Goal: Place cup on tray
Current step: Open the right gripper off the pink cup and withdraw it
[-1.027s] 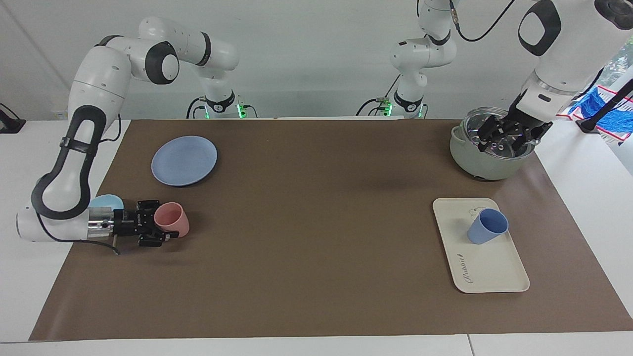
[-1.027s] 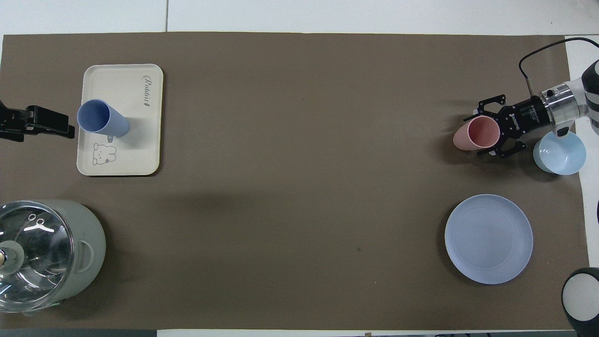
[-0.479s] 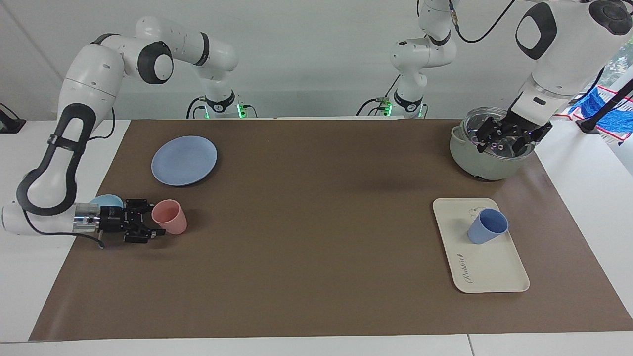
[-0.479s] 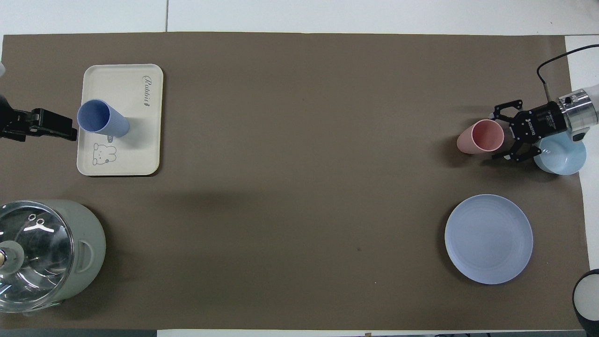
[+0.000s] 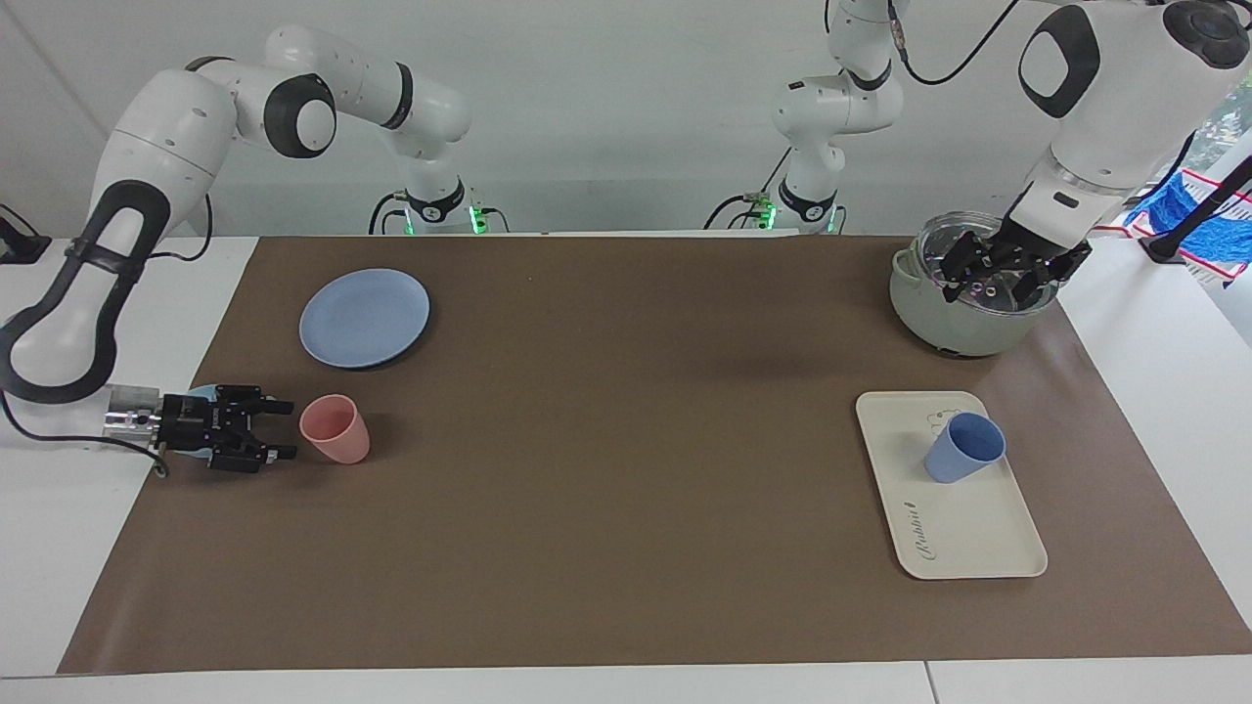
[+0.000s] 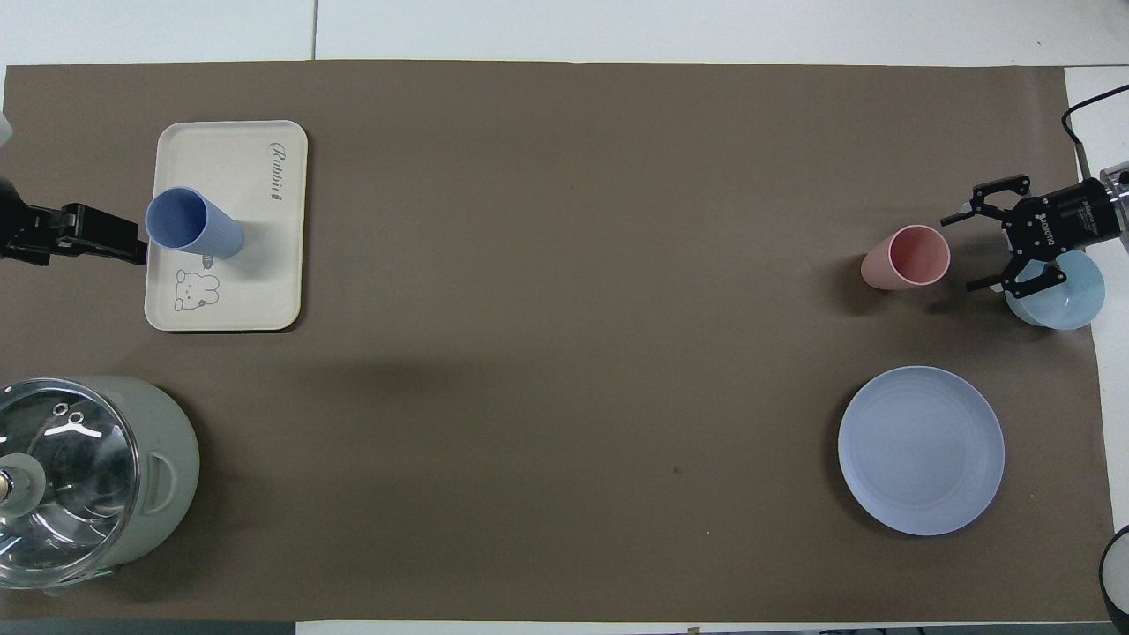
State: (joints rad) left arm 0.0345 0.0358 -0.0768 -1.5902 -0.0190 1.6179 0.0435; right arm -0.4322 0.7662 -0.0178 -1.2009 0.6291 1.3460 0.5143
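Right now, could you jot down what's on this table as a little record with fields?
cup: periwinkle-blue plastic tumbler, upright on the tray
tray: cream rectangular plastic tray, toward the left arm's end
left gripper: open, high up near the tray, to the side of the grey-green pot with glass lid
right gripper: open, beside the pink plastic cup, not touching
bowl: light-blue bowl, under the right gripper
plate: round blue plate, nearer to the robots than the pink cup
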